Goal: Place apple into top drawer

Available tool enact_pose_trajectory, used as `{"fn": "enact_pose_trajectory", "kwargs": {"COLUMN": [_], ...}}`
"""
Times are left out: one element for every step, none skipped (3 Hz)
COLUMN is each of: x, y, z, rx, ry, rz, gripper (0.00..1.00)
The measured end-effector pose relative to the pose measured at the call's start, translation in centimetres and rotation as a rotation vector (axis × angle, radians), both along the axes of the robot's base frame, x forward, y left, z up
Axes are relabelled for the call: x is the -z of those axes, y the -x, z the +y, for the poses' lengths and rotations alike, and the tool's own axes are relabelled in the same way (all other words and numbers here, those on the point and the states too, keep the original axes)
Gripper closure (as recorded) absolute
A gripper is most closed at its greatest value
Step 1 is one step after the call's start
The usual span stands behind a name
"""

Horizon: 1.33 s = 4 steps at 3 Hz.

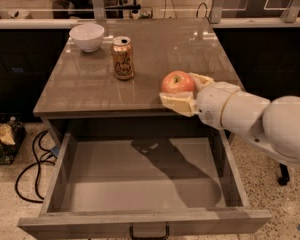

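Observation:
The red-orange apple (pixel 177 82) is held between the cream fingers (pixel 177 104) of my gripper (pixel 186 91), which is shut on it. It hangs above the front right edge of the tabletop, just behind the open top drawer (pixel 140 184). The drawer is pulled fully out, grey-taupe, with nothing in it and a dark loop handle (pixel 148 233) on its front panel. My white arm (pixel 260 121) reaches in from the right.
An orange-gold drink can (pixel 123 58) stands mid-table. A white bowl (pixel 87 36) sits at the back left. The brown tabletop (pixel 90 91) ends just above the drawer. Cables (pixel 32 159) and a bag lie on the floor at left.

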State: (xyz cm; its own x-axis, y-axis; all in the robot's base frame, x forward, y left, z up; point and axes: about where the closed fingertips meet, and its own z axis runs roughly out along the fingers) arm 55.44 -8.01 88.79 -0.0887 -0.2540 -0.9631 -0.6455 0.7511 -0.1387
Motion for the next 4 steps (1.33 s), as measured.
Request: {"fn": "enact_pose_trajectory", "kwargs": {"x": [0.2, 3.5, 8.0, 8.0], "y": [2.3, 3.3, 5.3, 5.3], "z": [-0.4, -0.4, 0.8, 0.8], "rx": [-0.013, -0.114, -0.257, -0.257], "ry": [-0.022, -0.037, -0.045, -0.045], "rz": [0.021, 0.103, 0.207, 0.207], "gripper": [1.0, 1.0, 1.0, 1.0]}}
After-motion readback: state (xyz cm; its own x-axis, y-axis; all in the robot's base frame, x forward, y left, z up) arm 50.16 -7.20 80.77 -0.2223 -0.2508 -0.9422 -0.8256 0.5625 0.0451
